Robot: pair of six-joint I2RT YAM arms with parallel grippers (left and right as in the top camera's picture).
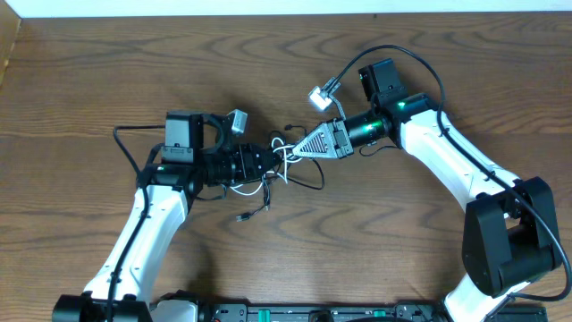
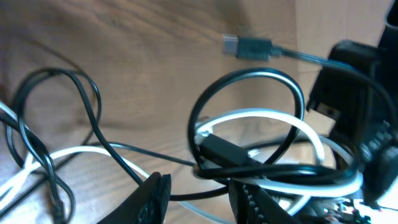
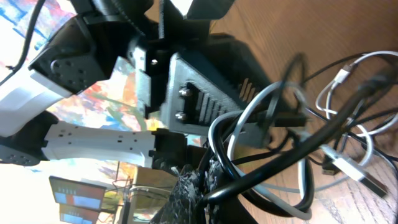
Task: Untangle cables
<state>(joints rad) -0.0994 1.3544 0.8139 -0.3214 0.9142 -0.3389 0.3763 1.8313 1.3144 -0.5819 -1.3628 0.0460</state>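
The left arm (image 1: 152, 224) rises from the near edge of the table (image 1: 80, 72), bends at its elbow and reaches rightward, low over the wood, with its wrist held about level. The left gripper (image 1: 275, 168) points right into the cables (image 1: 288, 163), and in the left wrist view its jaws stand partly apart: a thin black cord (image 2: 245, 81) and a white cord (image 2: 273, 118) loop over and around the right-hand finger (image 2: 252, 199), while one thin black strand crosses the gap without being pressed from both sides. The cables hang as a small knot of loops above the middle of the table, between the two grippers, with a black strand trailing toward the near side and ending in a small plug (image 1: 241, 216). The right gripper (image 1: 293, 153) comes in from the right, angled slightly downward, its tip meeting the knot just beside the left gripper. Its jaws are together, and in the right wrist view they appear to pinch a black cord (image 3: 280, 162). Behind it, the right arm (image 1: 447, 152) runs up from the near right corner and folds back toward the centre.
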